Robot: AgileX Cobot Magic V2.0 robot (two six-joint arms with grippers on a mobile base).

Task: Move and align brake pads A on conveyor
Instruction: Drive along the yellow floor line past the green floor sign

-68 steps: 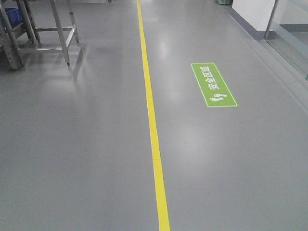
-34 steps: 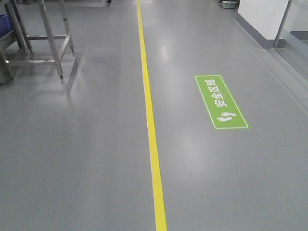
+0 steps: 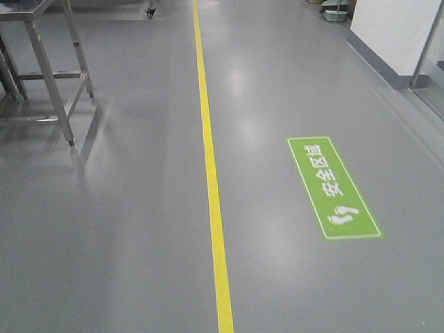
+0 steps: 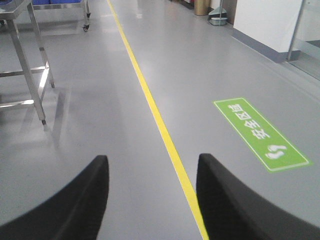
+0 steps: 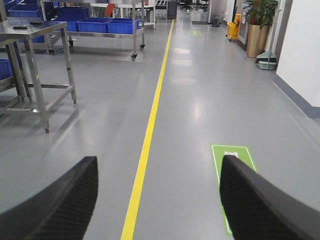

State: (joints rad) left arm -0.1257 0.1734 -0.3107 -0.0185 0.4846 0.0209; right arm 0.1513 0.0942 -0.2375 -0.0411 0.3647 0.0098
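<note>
Since the earlier look, the green floor sign (image 3: 334, 188) has slid down and to the right in the front view, and the steel table (image 3: 43, 66) has shifted at the left edge. I read this as the base rolling forward along the yellow line (image 3: 211, 187).

Step in hand: travel only, with no handling begun. Neither the brake pads nor the conveyor shows in any view, so where they lie cannot be told from here. All three cameras see grey floor, the line and the sign. The right wrist view also takes in blue bins (image 5: 107, 25) on a rack far down the aisle.

Next move, as I judge it: the base has to reach the belt and stop square to it before either arm reaches out, and the pads must come into view first.

Claws: the left claw (image 4: 151, 160) stands with its jaws spread wide, and nothing sits between them. The right claw (image 5: 158, 161) is spread wider and is likewise empty. Both hang over bare floor and touch nothing.
</note>
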